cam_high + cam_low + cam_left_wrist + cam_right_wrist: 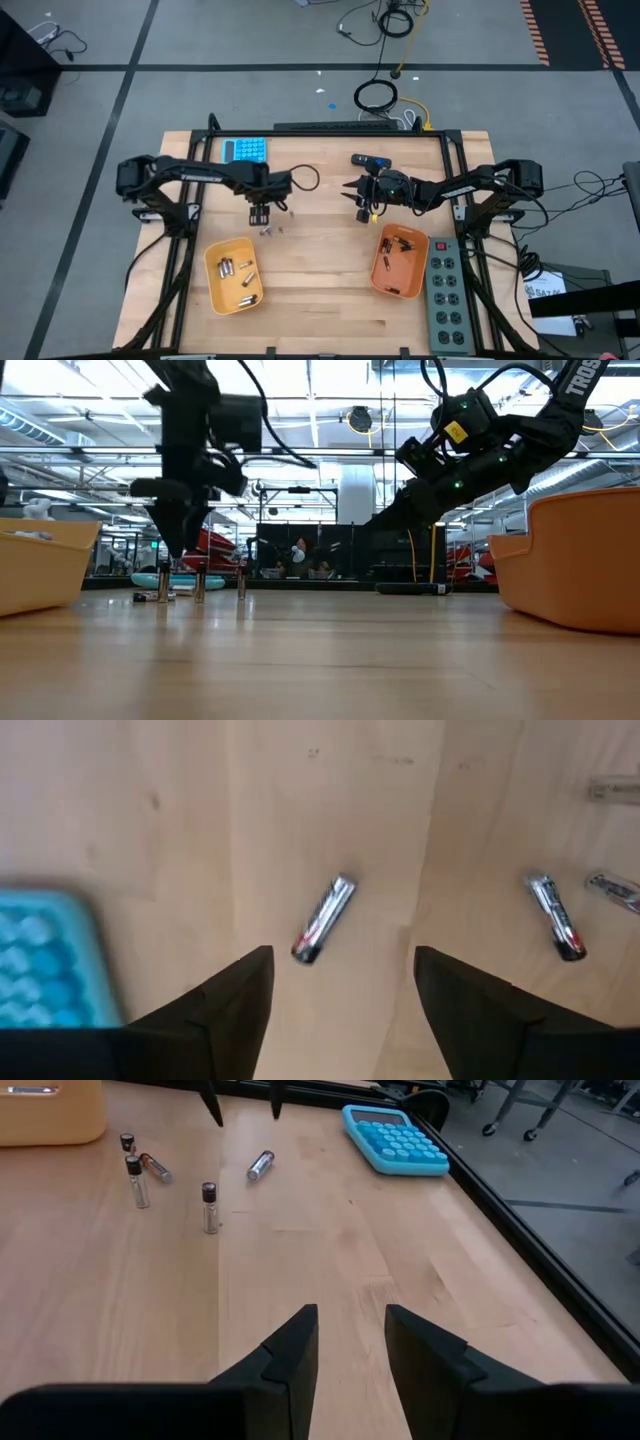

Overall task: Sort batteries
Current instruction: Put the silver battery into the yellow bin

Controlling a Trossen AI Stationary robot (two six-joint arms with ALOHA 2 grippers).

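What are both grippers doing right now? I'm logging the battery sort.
Left gripper: open, empty, above a battery lying on the table.
Right gripper: partly open, holding nothing.

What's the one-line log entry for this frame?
left gripper: open above lying battery | right gripper: empty, waiting mid-table | loose batteries remain

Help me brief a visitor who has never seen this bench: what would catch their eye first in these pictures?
Probably the two orange trays at the near edge: the left tray holds silvery batteries, the right tray darker ones. Next, the left gripper hangs open over loose batteries on the bare wood mid-table, one lying flat between its fingers. The right gripper waits empty above the table, and a blue calculator sits at the far edge.
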